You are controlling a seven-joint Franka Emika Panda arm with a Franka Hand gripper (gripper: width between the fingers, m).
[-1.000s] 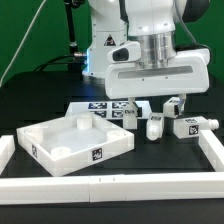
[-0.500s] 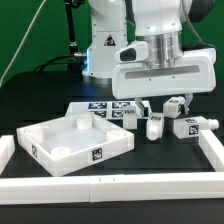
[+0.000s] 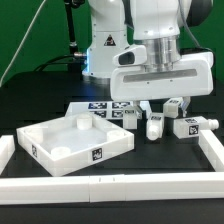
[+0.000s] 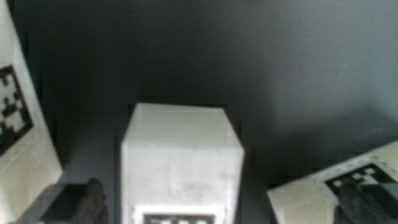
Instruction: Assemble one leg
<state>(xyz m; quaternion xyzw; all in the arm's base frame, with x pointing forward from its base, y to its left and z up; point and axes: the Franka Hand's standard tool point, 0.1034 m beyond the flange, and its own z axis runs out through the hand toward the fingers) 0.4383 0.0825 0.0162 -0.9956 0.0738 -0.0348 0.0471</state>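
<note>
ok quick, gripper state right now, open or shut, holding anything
gripper: open, holding nothing; its jaws stand apart over a leg, not clamped on it.

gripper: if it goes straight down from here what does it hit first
Most likely a leg: the wrist view shows it right under the gripper, in line with the open jaws. Depth is unclear; nothing shows in between.

Two cameras live: one wide, one tight.
The exterior view faces the arm (image 3: 108, 40) across the black surface (image 3: 40, 100) from slightly above, mid-range. The wrist view peers straight down, very close, on one leg (image 4: 178, 160); both share that patch of surface.
</note>
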